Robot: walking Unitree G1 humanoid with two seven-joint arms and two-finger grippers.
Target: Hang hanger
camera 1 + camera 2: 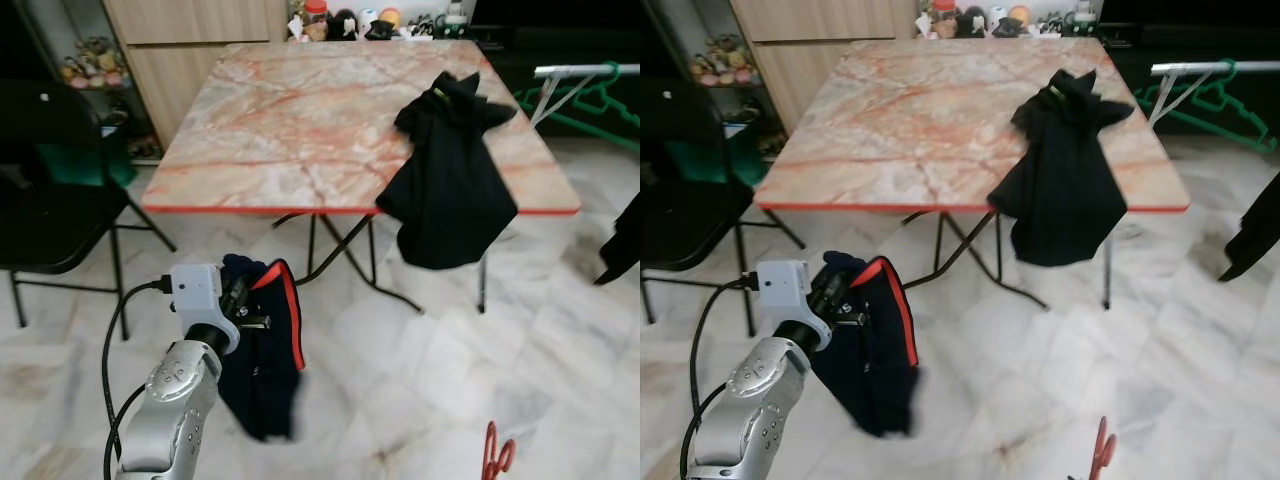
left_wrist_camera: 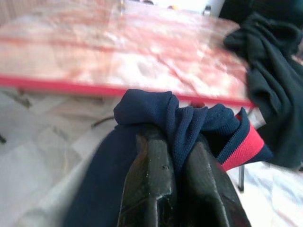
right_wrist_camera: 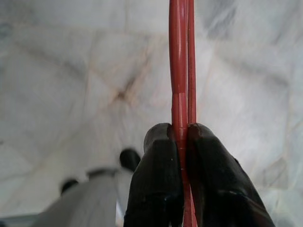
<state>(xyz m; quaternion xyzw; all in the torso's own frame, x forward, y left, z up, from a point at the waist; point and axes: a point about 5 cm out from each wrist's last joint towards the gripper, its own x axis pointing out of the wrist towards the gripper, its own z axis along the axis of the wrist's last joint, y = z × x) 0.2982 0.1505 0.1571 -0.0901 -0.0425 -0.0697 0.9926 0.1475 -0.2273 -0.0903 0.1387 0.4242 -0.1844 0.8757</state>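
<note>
right gripper (image 3: pixel 180 142) was clamped on thin red hanger (image 3: pixel 179 61), light, stiff, bit slippery | left gripper (image 2: pixel 175 156) pinched floppy navy garment (image 1: pixel 262 350) | rail (image 1: pixel 585 70) sat around 2 o'clock

A home: marble floor (image 1: pixel 420 380), folding table (image 1: pixel 300 130), clothes rack (image 1: pixel 585 72).

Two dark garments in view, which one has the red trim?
The navy garment held up in the left gripper, in front of the table. A red band runs along its edge. The black garment draped over the table's edge shows no red.
</note>
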